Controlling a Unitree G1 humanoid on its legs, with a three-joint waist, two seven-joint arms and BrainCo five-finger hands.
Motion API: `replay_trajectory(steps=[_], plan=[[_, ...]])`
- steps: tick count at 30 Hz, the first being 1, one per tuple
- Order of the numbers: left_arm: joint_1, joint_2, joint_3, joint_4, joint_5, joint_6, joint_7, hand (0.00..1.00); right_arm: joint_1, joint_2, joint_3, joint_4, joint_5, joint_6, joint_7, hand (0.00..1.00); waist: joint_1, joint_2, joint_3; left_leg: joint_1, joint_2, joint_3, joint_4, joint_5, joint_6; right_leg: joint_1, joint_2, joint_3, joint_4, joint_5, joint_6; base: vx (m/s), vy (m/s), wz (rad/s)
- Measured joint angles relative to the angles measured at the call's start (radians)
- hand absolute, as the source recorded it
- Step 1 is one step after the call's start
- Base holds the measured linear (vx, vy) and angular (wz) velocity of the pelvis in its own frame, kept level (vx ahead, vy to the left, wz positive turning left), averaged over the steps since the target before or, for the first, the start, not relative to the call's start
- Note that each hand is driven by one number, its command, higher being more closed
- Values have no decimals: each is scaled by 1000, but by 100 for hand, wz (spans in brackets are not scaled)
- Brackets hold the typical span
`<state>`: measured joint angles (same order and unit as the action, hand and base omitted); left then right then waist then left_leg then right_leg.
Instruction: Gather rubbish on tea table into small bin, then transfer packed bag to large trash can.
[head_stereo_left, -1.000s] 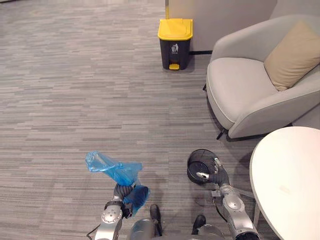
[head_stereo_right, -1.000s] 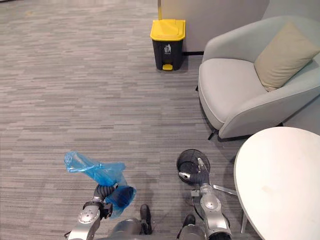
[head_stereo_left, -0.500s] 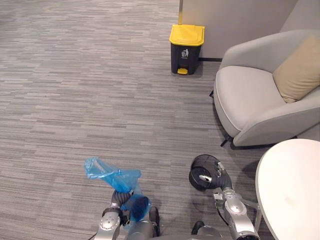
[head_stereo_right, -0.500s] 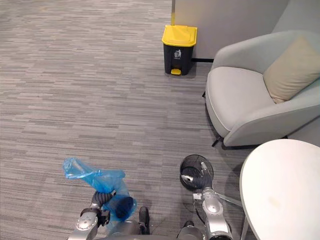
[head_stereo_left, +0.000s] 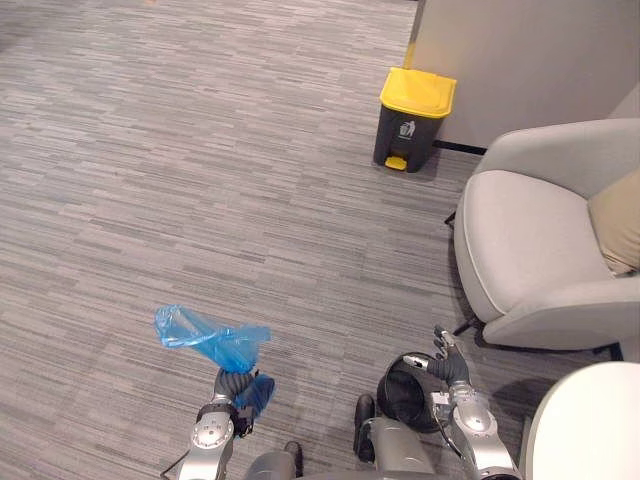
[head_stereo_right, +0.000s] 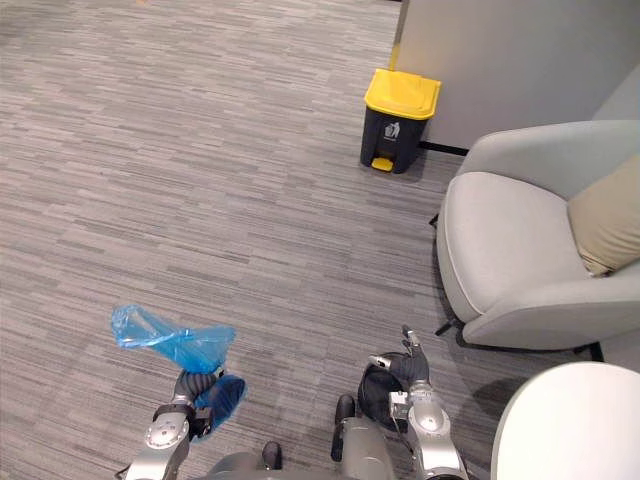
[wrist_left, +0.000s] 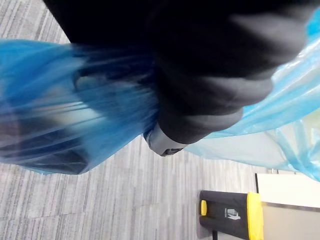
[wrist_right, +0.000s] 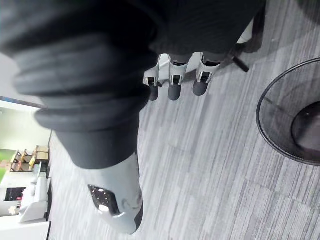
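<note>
One yellow-lidded trash can (head_stereo_left: 413, 118) stands on grey carpet (head_stereo_left: 200, 180) near an armchair (head_stereo_left: 530, 250).

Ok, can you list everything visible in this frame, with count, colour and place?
blue bag: one, translucent blue, held up above the floor on the robot's left
large trash can: one, dark with a yellow lid, on the floor against the wall
small bin: one, black mesh, on the floor beside the right hand
armchair: one, light grey, right of the trash can
cushion: one, beige, on the armchair
table: one, white and round, near right corner
wall: grey, far right
floor: grey striped carpet
left hand: fingers curled round the bag's neck
right hand: open, holding nothing
</note>
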<state>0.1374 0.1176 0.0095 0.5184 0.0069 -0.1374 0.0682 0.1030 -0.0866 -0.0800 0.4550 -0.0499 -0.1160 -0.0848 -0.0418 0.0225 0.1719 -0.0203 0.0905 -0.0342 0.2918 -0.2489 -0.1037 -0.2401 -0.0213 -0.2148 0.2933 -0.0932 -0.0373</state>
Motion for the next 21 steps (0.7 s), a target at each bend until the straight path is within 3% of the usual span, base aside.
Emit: replay_trajectory(steps=[1,3,4,6,10,12,13,14,15,16,18,20,21], plan=[[1,-2,1,0,0,1,-1,100,13,2,0,-11,0,5,0,0,-3,0,3,-20,21,18,90,-11,-17,29,15,-9,-3,-16,-9,292,-183,16],[17,-29,3,-26,0,2,-2,100,52,2,7,-67,0,11,1,0,4,4,7,-132,106,98,454,6,-45,141,62,-13,-49,-26,-31,308,-165,-11],[44,-46,3,-43,0,1,-2,100,58,4,13,-102,1,8,0,0,12,8,3,-181,161,162,599,-7,-28,192,86,-2,-76,-34,-41,265,-82,-37],[51,-55,0,-44,0,3,-4,100,57,19,19,-128,1,2,-1,0,17,-7,3,-242,188,229,643,-35,21,238,88,31,-115,-43,-55,266,-41,-40],[44,-53,-1,-52,1,3,-5,100,33,26,21,-100,1,5,-2,0,41,-33,7,-321,146,225,398,-41,34,269,59,116,-166,-33,-39,321,80,-66],[33,-54,-2,-45,1,4,-6,100,8,32,14,-24,1,9,-4,0,50,-45,14,-322,95,208,184,0,4,295,19,162,-181,-37,-13,355,220,-65],[27,-56,-3,-45,1,3,-9,100,7,29,4,-5,1,9,-5,0,54,-34,12,-304,72,191,45,94,10,311,7,179,-186,-53,19,432,361,-65],[26,-64,-3,-42,1,3,-10,100,13,9,-1,-4,1,9,-8,0,54,13,10,-288,85,168,-49,222,10,338,23,198,-192,-79,57,443,391,-64],[24,-66,-3,-35,1,3,-10,100,12,1,-1,0,0,9,-8,0,55,29,13,-288,94,158,-38,311,41,352,29,210,-193,-95,74,370,355,-43],[3,-50,-5,-9,3,10,-12,100,13,17,1,13,0,15,-7,0,53,-4,8,-285,57,179,-5,263,53,357,-17,217,-184,-110,95,250,250,-20],[-14,-34,-8,-11,4,11,-17,100,22,31,-1,10,0,10,-7,0,49,-36,5,-283,0,203,26,188,79,346,-81,219,-134,-151,134,307,298,-7],[-4,-38,-17,-13,4,12,-21,100,20,35,0,11,0,11,-4,0,45,-39,3,-249,-32,238,33,141,97,293,-124,236,17,-174,160,267,248,-30],[14,-33,-22,-12,5,16,-22,100,18,43,3,11,-1,10,-2,0,44,-40,4,-205,-43,263,15,120,108,218,-142,250,197,-167,176,272,198,-48]])
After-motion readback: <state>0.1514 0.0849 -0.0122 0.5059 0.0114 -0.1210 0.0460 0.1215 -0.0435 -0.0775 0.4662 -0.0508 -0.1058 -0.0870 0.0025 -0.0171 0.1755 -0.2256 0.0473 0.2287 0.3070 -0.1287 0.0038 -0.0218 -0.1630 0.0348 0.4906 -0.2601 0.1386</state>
